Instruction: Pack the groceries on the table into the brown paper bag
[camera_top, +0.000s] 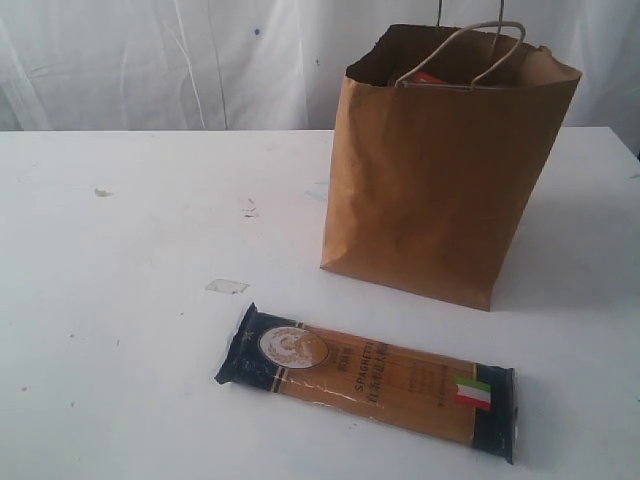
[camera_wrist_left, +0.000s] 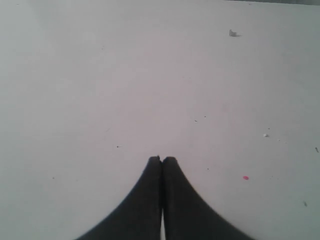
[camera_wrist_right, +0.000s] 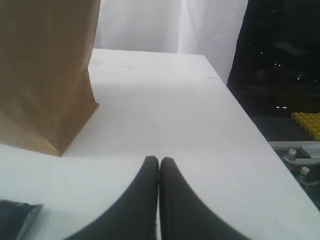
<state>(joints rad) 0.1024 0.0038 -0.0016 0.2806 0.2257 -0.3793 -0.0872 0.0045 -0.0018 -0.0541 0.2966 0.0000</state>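
Both sets of jaws are pressed shut on nothing: my left gripper (camera_wrist_left: 161, 160) over bare table (camera_top: 120, 300), my right gripper (camera_wrist_right: 159, 160) near the foot of the brown paper bag (camera_wrist_right: 47, 75). One grocery lies out, the spaghetti pack (camera_top: 370, 380), flat at 6 o'clock in the exterior view. The bag stands upright at 1 o'clock from it, apart, mouth open, something red (camera_top: 428, 77) showing inside. I judge the rest packed. Plenty of bare room toward 9 o'clock. Table edge (camera_wrist_right: 247, 127) runs off the bag's 3 o'clock side. Cord handles (camera_top: 487, 25) arch over the mouth, a snag risk.

White table (camera_top: 120, 300), brown paper bag (camera_top: 430, 190) standing, spaghetti pack (camera_top: 370, 380) lying flat
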